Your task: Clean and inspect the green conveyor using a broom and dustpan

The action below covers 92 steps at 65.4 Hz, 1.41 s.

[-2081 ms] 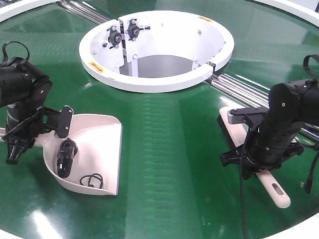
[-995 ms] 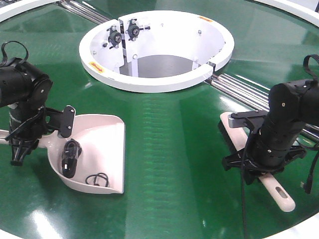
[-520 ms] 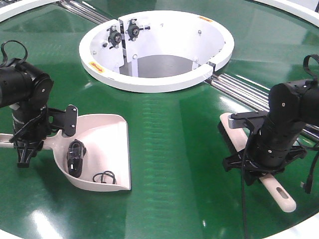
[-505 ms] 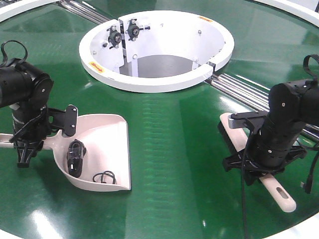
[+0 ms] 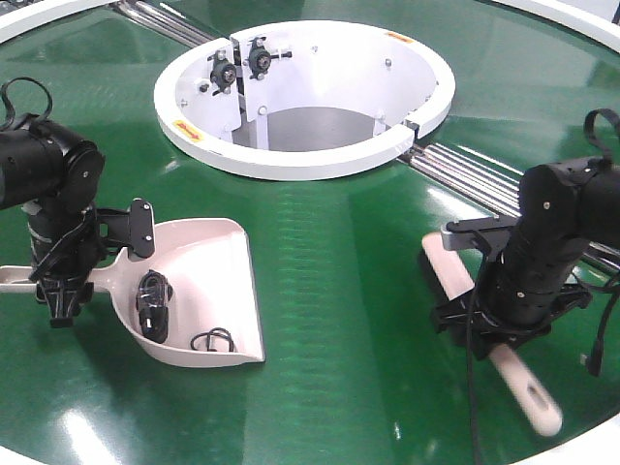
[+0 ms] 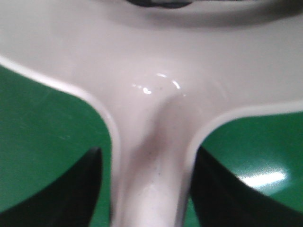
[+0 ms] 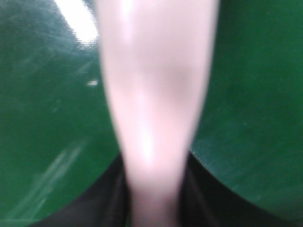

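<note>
The green conveyor [image 5: 339,242] fills the front view. The pale pink dustpan [image 5: 208,276] lies flat on it at the left, mouth to the right, with black cable bits [image 5: 152,302] inside. My left gripper [image 5: 60,281] is opening around its handle; the left wrist view shows the handle neck [image 6: 151,156] between the dark fingers [image 6: 78,189]. The pink broom [image 5: 448,274] lies at the right, its slotted handle end [image 5: 541,407] near the front edge. My right gripper [image 5: 504,325] is opening around its handle, which the right wrist view shows [image 7: 154,94] between the fingers [image 7: 111,194].
The white-rimmed centre hole [image 5: 310,160] sits at the back middle, with bearings on its inner wall. Steel rollers [image 5: 475,170] run from the rim toward the right arm, and others [image 5: 170,24] toward the back left. The belt's front right edge is close to the broom handle.
The left gripper has dragged the dustpan to the right and turned it slightly. The broom has swung: its head moved left and its handle end moved toward the front edge.
</note>
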Available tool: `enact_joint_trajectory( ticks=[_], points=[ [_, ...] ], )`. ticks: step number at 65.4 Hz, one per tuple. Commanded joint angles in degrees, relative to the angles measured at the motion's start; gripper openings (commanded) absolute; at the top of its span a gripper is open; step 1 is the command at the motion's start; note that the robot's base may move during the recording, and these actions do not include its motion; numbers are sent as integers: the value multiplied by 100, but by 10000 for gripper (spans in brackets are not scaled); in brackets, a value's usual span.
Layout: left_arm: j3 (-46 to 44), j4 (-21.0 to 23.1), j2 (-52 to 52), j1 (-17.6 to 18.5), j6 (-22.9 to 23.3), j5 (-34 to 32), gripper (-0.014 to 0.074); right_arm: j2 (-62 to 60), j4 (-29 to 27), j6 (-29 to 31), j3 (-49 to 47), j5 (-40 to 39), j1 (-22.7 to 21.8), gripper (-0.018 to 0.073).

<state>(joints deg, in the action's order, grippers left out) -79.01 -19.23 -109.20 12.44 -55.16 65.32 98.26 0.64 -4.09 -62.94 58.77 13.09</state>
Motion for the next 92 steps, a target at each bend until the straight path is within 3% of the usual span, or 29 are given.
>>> enact_joint_trajectory(
  ticks=[1,13,29,55,68,84,92],
  points=[
    [-144,-31,305,30,255,-36,540,-128,39,55,-139,-55,-36,336],
    [-144,-13,359,30,307,11,596,-145,45,55,-141,-147,-36,457],
    [-144,209,750,30,307,135,577,-510,51,55,-141,-147,-36,470],
    [-144,1589,2322,30,307,194,522,-2000,40,55,-141,-546,-36,470],
    [-144,2412,3200,30,307,-392,488,-2893,40,130,-141,-1032,-36,470],
    [-144,2959,4038,30,1273,-620,433,-4001,50,343,-92,-1157,-36,470],
    [-144,2959,4465,30,2152,-613,392,-4714,50,467,351,-1558,-36,470]
  ],
)
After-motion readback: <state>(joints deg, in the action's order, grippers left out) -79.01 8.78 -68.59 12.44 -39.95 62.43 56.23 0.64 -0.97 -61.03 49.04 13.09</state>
